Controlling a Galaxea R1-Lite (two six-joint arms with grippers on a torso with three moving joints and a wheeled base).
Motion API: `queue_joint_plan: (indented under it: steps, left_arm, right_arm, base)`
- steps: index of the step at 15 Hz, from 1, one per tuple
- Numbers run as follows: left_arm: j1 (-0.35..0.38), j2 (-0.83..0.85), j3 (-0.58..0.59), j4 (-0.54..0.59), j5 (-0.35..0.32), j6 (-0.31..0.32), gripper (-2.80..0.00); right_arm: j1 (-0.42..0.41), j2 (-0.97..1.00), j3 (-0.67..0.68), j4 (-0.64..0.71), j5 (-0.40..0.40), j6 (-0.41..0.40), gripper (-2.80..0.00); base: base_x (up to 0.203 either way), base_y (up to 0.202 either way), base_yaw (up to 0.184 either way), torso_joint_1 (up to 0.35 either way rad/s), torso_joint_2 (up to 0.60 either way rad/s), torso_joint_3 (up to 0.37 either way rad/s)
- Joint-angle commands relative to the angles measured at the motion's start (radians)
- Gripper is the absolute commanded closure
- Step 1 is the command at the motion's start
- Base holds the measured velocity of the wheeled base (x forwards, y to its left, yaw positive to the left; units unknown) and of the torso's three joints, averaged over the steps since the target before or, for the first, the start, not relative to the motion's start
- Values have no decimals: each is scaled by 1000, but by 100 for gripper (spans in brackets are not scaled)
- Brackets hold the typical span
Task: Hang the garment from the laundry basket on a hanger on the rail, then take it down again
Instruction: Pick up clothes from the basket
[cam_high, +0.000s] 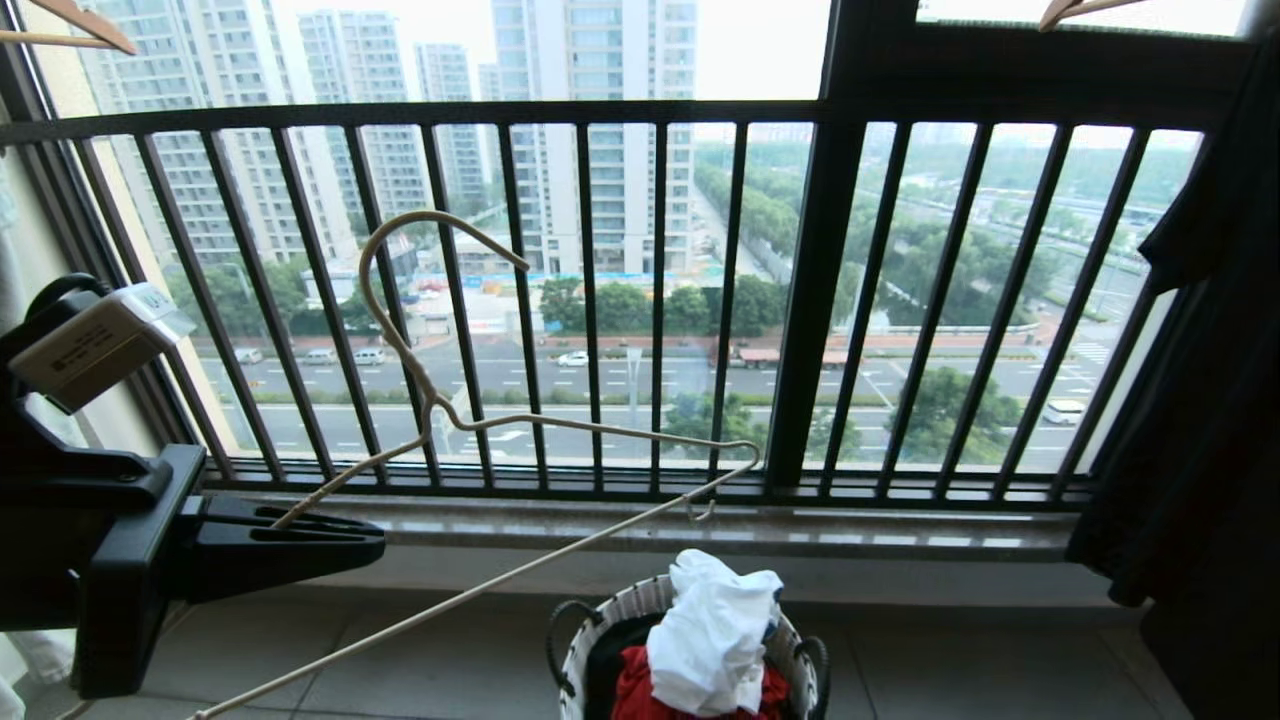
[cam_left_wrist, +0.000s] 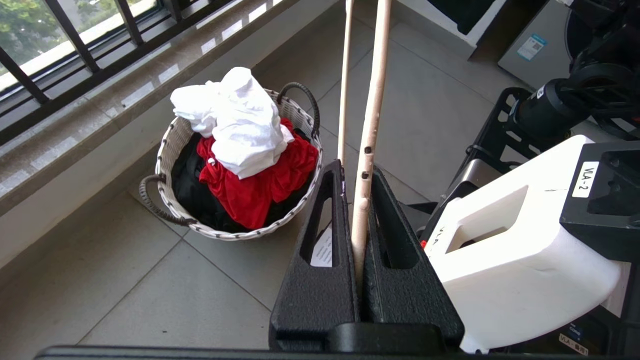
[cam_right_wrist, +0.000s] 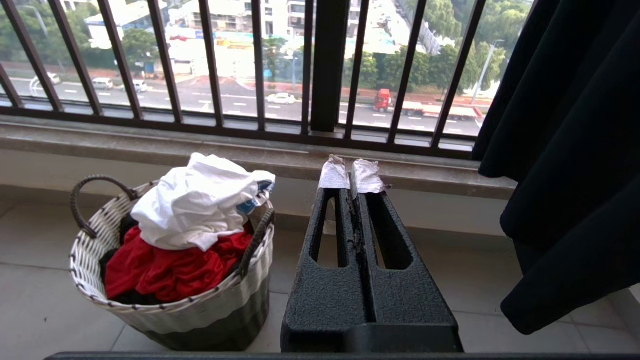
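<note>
The white garment (cam_high: 710, 630) (cam_left_wrist: 240, 125) (cam_right_wrist: 195, 205) lies crumpled on top of the round white woven laundry basket (cam_high: 600, 625) (cam_left_wrist: 167, 150) (cam_right_wrist: 200, 310), which stands on the tiled floor below the window sill. My left gripper (cam_high: 370, 545) (cam_left_wrist: 356, 170) is shut on one arm of the cream wire hanger (cam_high: 432, 405) (cam_left_wrist: 371, 115). It holds the hanger tilted in the air left of the basket, hook uppermost. My right gripper (cam_right_wrist: 351, 175) hangs low, right of the basket, shut on nothing. The rail is out of view.
A red garment (cam_left_wrist: 250, 190) and dark cloth lie under the white one. Black window railing bars (cam_high: 660, 300) and a stone sill (cam_high: 900, 530) run behind the basket. Dark cloth (cam_high: 1200, 400) (cam_right_wrist: 575, 150) hangs at the right. Wooden hangers (cam_high: 80, 25) show at the top.
</note>
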Motion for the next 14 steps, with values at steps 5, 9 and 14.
queue_joint_plan:
  steps: [5,9,14]
  left_arm:
    - [0,0,-1,1,-4,2,0]
    - [0,0,-1,0,-4,2,0]
    - [-1,-1,0,1,-5,2,0]
  right_arm:
    - [0,1,0,0,1,-1,0]
    - [0,1,0,0,1,-2,0]
    - [0,1,0,0,1,3,0]
  base:
    - [0,0,0,-109,456,344]
    - [0,0,0,-25,271,219]
    - [0,0,0,-6,6,17]
